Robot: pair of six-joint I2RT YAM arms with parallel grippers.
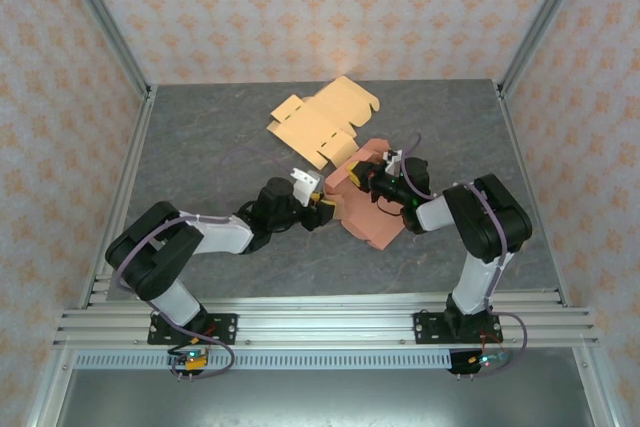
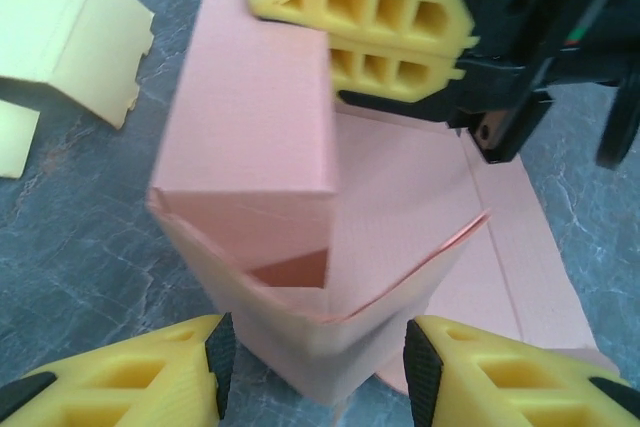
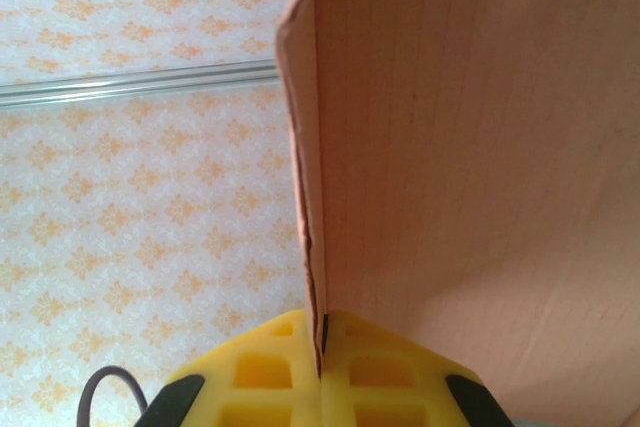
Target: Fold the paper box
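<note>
The pink paper box [image 1: 372,209] lies partly folded at the table's middle, with its side walls raised [image 2: 250,127]. My left gripper [image 1: 325,209] is open, and its two yellow fingers straddle the box's near raised end [image 2: 320,367] with small gaps at the pads. Coming from the right, my right gripper [image 1: 372,179] is shut on the edge of a pink wall panel [image 3: 322,337] and holds it upright. In the left wrist view, the right gripper's fingers [image 2: 400,17] sit above the box's far wall. The box's inner floor is partly in view.
A flat yellow box blank [image 1: 322,119] lies behind the pink box, close to its far side [image 2: 70,27]. The grey table [image 1: 200,147] is bounded by aluminium posts and patterned walls. Both arms meet at the centre.
</note>
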